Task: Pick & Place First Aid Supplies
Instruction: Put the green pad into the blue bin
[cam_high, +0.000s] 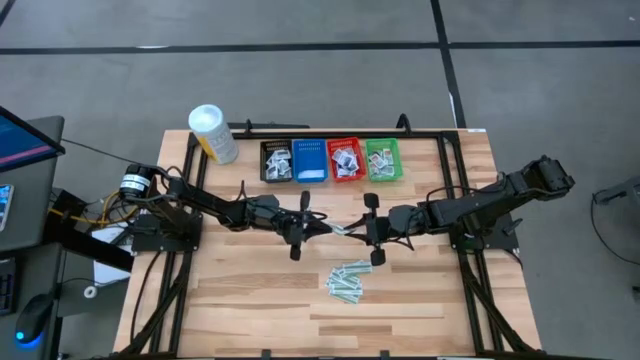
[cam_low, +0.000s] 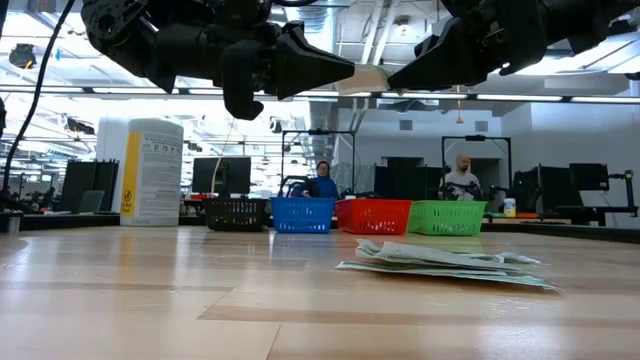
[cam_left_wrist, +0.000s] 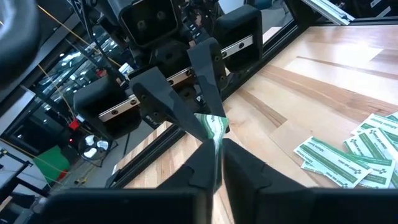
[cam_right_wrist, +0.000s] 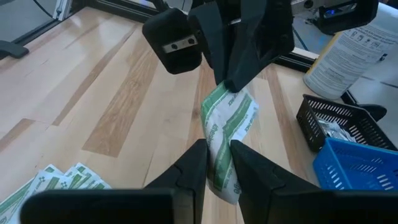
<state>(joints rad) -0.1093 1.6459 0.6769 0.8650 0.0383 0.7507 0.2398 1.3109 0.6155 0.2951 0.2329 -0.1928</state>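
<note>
One pale-green and white packet (cam_right_wrist: 227, 127) of the first aid supplies hangs in the air over the middle of the table, between my two grippers. My left gripper (cam_high: 318, 228) is shut on its left end and my right gripper (cam_high: 362, 230) on its right end; the two face each other roughly level. A small pile of like packets (cam_high: 347, 282) lies flat on the wood nearer the front edge, also in the low view (cam_low: 440, 262). Neither gripper touches the pile. My left gripper pinches the packet's end (cam_left_wrist: 216, 138) between its two fingers, coming roughly level from the table's left. The packet stands edge-on in that hold, clear of the table. My right gripper pinches the opposite end (cam_right_wrist: 219, 160) between its two fingers, coming from the table's right and slanting slightly down. The packet spans from these fingers to the left gripper's fingers (cam_right_wrist: 239, 68), a little bowed, and is lifted clear.
Along the far edge stand a black (cam_high: 277, 160), a blue (cam_high: 309, 160), a red (cam_high: 346, 160) and a green (cam_high: 382, 160) mesh basket, some with packets in them. A tall white tub (cam_high: 213, 133) stands left of them. Bare wood lies at the near left.
</note>
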